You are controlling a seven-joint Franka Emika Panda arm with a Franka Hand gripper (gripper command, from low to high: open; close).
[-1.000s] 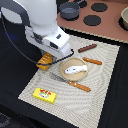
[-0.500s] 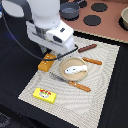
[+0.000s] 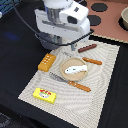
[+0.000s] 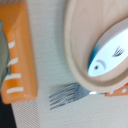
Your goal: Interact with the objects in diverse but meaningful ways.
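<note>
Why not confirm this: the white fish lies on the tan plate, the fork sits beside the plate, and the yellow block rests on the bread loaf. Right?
One part is wrong. The yellow block does not rest on the bread loaf; it lies apart on the mat, as the exterior view shows. The white fish does lie on the tan plate, with the fork beside it.

Fish (image 3: pixel 75 69) on plate (image 3: pixel 66 76), mat (image 3: pixel 106 80) centre. Loaf (image 3: pixel 46 61) at plate's exterior-view left. Fork (image 3: pixel 70 82) in front of plate, block (image 3: pixel 44 94) nearer still. One sausage (image 3: pixel 87 48) behind plate.
</note>
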